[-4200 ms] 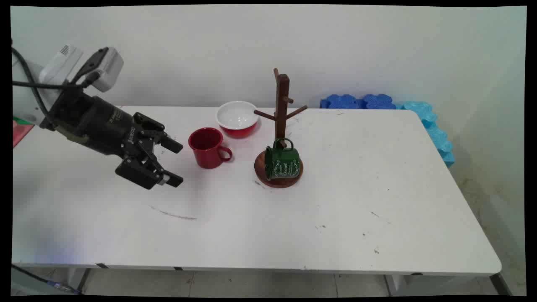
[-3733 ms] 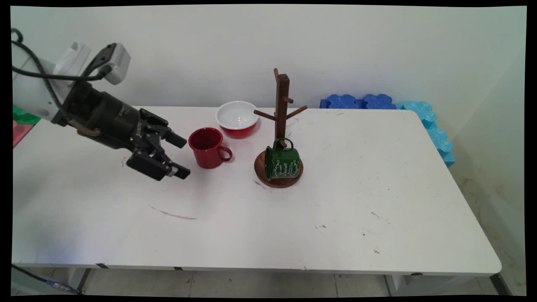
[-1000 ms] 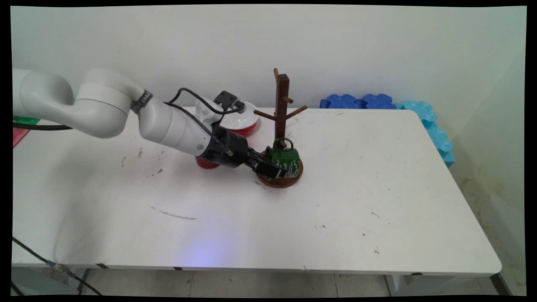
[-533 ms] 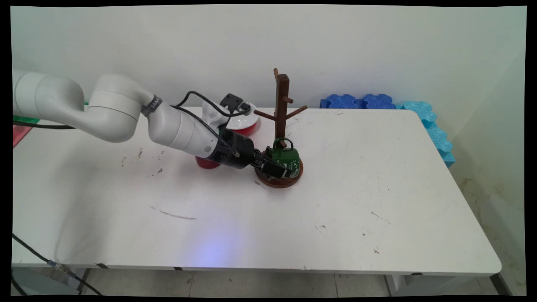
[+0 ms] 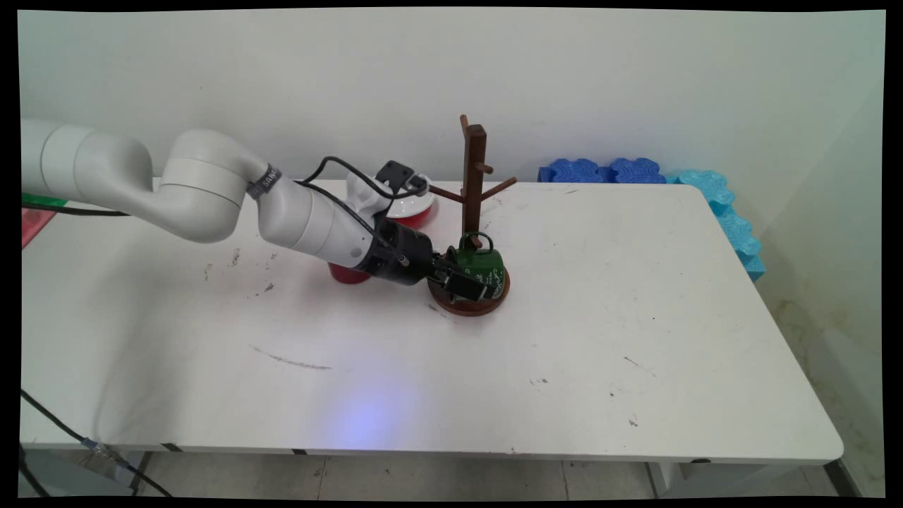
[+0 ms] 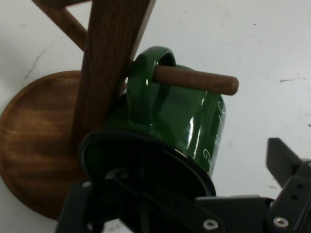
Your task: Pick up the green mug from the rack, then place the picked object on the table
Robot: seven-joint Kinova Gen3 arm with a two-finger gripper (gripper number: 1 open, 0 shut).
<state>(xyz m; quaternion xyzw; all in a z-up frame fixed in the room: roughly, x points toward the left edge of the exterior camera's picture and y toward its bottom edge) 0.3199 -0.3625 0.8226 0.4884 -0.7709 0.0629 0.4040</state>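
A green enamel mug (image 5: 484, 263) hangs by its handle on a low peg (image 6: 194, 80) of the brown wooden mug tree (image 5: 475, 176), just above the round base (image 5: 496, 299). My gripper (image 5: 468, 281) is open and reaches in from the left, level with the mug's mouth. In the hand view the mug (image 6: 189, 116) fills the middle with its dark rim toward me. My gripper (image 6: 199, 170) straddles the mug's side wall. One finger (image 6: 286, 162) stands outside the wall with a gap to it, and the other is lost in the dark mouth.
A red mug (image 5: 346, 274) stands behind my wrist, mostly hidden by it. A red bowl with a white inside (image 5: 410, 207) sits behind the arm near the tree. Blue foam blocks (image 5: 607, 171) and cyan ones (image 5: 730, 219) line the table's far right edge.
The gripper has travelled from left of the red mug, past it, to the green mug on the tree. Over the last second it crept slightly further right along the mug.
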